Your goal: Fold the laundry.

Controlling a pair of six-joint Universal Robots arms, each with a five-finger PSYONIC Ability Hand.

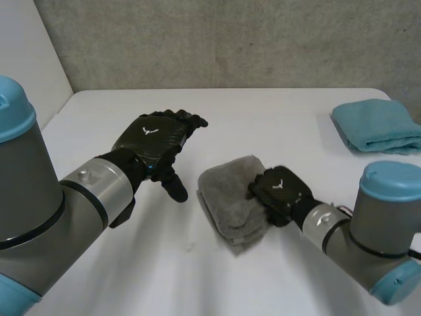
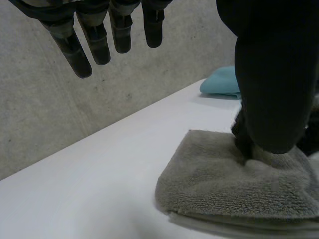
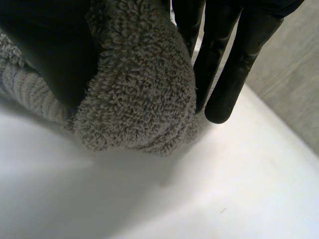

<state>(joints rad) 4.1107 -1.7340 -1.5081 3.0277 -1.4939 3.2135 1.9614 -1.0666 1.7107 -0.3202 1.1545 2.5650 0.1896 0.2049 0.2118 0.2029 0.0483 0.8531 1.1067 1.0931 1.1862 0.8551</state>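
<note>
I read: table (image 1: 276, 105) white, rounded far corner | wall (image 1: 230, 39) rough grey concrete, beyond left hand (image 1: 152, 139) | second wall (image 1: 29, 46) plain white

I have the folded towel (image 1: 230, 204) lying near the middle of the table (image 1: 263, 108). My right hand (image 1: 279, 191) is at its right edge, with that edge pinched between thumb and fingers (image 3: 234, 64). My left hand (image 1: 154, 141) hangs just left of it, not touching, fingers straight. The second towel (image 1: 378, 125) lies at the far right, well apart.
</note>
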